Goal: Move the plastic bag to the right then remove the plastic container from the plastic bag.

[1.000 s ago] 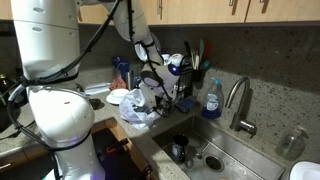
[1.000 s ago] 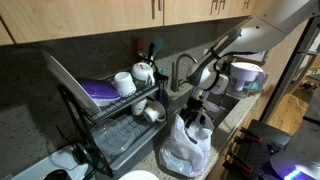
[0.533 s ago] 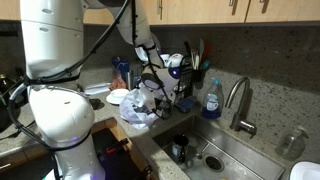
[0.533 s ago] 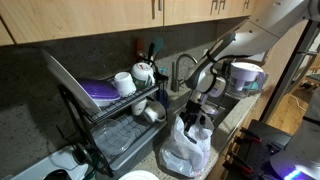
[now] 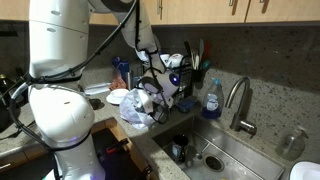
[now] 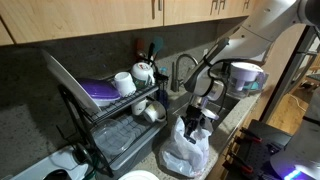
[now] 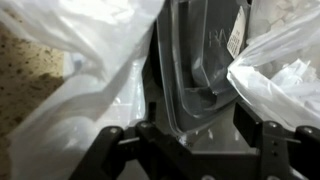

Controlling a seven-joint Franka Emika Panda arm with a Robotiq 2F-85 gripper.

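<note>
Arm slants down from two o'clock; tool is closing on the plastic container, upright, long axis six-to-twelve, inside the plastic bag.

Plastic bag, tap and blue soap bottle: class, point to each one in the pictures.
plastic bag (image 6: 187, 152): in an exterior view, on its wrinkled front.
tap (image 5: 243, 122): in an exterior view, on its lower stem.
blue soap bottle (image 5: 211, 104): in an exterior view, on its body.
</note>
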